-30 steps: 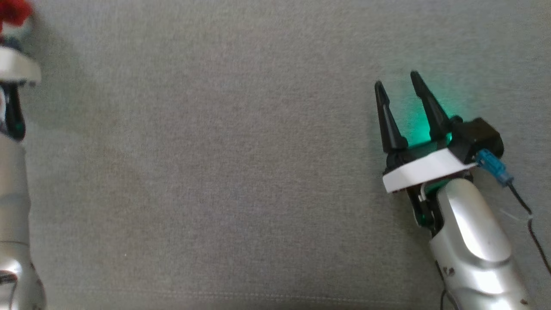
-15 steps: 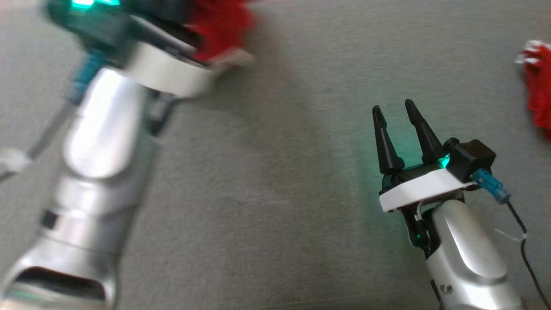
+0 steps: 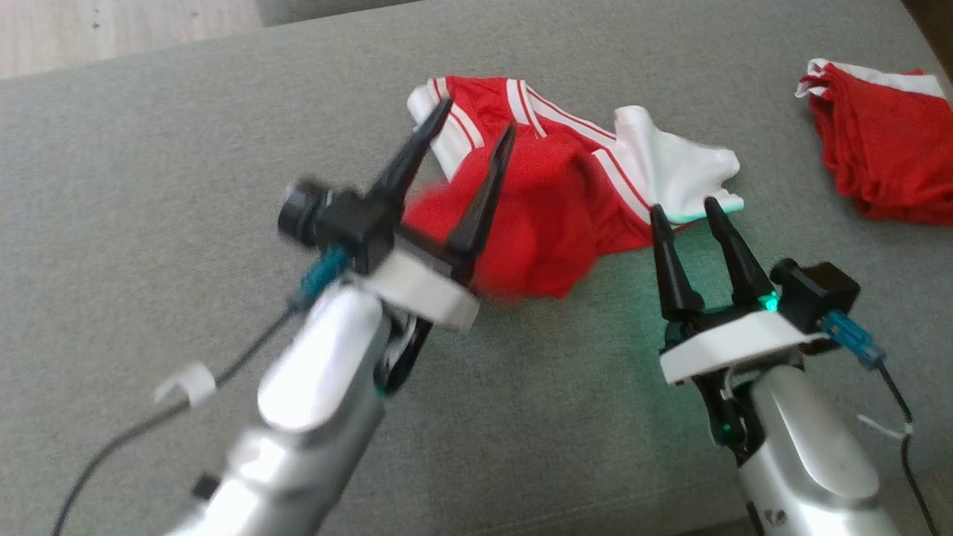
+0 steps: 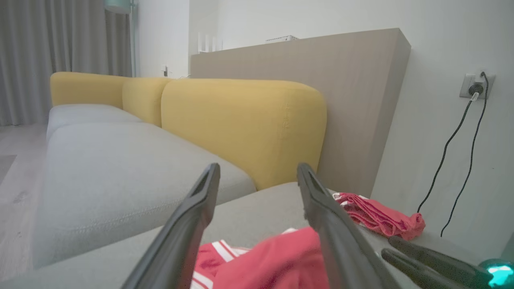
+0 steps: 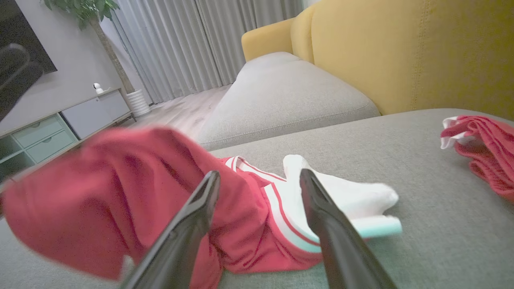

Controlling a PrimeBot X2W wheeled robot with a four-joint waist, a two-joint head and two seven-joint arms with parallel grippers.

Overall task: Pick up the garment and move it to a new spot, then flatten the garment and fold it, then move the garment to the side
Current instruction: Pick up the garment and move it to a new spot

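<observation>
left fingers [image 3: 485,186] spread apart above crumpled garment [image 3: 551,216].

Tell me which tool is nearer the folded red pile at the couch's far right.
Right. The right tool stands left of the folded red pile, bare couch between them. The left tool is farther off, above the crumpled red-and-white garment.

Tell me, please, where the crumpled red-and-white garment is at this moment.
In the head view, the red-and-white garment lies crumpled at upper centre on the grey cushion, just in front of the left gripper and right gripper; a second red garment lies far right.
</observation>
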